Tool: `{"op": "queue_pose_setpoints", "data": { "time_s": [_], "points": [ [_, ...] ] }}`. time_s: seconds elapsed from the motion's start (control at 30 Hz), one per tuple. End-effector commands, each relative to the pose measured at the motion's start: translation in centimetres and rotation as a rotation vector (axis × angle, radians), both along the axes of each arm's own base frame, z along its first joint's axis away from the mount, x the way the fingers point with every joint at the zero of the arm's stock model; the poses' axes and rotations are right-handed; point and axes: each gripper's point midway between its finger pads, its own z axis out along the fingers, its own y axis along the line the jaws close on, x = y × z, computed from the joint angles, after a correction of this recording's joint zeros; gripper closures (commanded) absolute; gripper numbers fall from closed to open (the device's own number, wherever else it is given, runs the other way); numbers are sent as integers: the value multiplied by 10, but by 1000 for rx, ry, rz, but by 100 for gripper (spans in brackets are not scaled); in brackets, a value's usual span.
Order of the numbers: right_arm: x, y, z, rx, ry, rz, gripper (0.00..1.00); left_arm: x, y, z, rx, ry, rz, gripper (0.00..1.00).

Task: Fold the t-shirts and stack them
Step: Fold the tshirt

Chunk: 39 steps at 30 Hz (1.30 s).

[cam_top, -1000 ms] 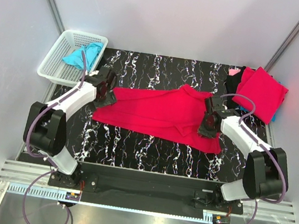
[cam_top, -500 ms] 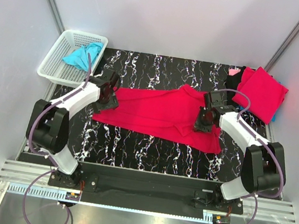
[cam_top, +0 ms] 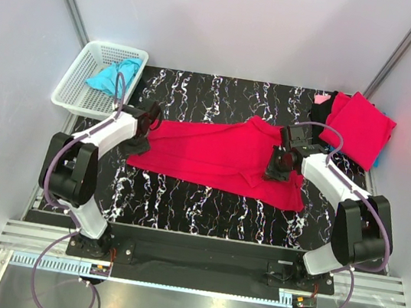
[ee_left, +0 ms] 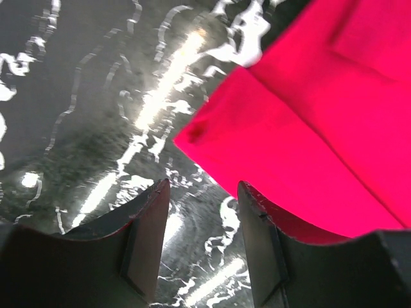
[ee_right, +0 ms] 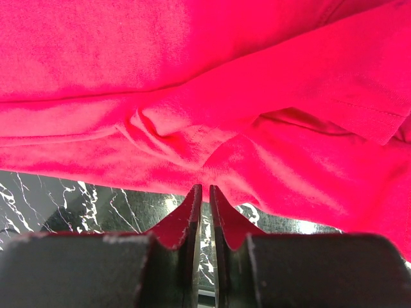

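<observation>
A crimson red t-shirt (cam_top: 220, 156) lies spread and creased on the black marbled table (cam_top: 183, 201). My left gripper (cam_top: 140, 141) stands at its left edge, open over bare table. In the left wrist view the shirt's corner (ee_left: 192, 131) lies just ahead of the left gripper (ee_left: 202, 192), and nothing is between the jaws. My right gripper (cam_top: 276, 172) is over the shirt's right part. In the right wrist view the right gripper (ee_right: 203, 190) is shut and empty above the red t-shirt (ee_right: 192, 147). A turquoise t-shirt (cam_top: 115, 75) lies in the basket.
A white lattice basket (cam_top: 83, 93) stands at the table's back left corner. A folded red shirt (cam_top: 360, 127) lies at the back right on something blue (cam_top: 377, 159), with a small pink and black item (cam_top: 321, 102) beside it. White walls enclose the table.
The left gripper has shifted a little towards the front left along the shirt's edge and its jaws have narrowed. The right gripper has moved slightly left and closed above the cloth.
</observation>
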Motion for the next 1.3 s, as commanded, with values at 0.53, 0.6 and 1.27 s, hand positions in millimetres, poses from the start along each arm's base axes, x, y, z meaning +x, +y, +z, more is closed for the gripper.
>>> {"op": "queue_pose_setpoints", "data": {
  "time_s": [0.53, 0.6, 1.27],
  "points": [
    [-1, -1, 7, -4, -30, 9, 85, 13, 18, -19, -47, 21, 68, 61],
    [-2, -1, 7, -6, -26, 11, 86, 14, 18, -21, -55, 22, 71, 64],
    [-7, -2, 10, -1, -27, 6, 87, 27, 15, -12, -76, -5, 52, 100]
  ]
}}
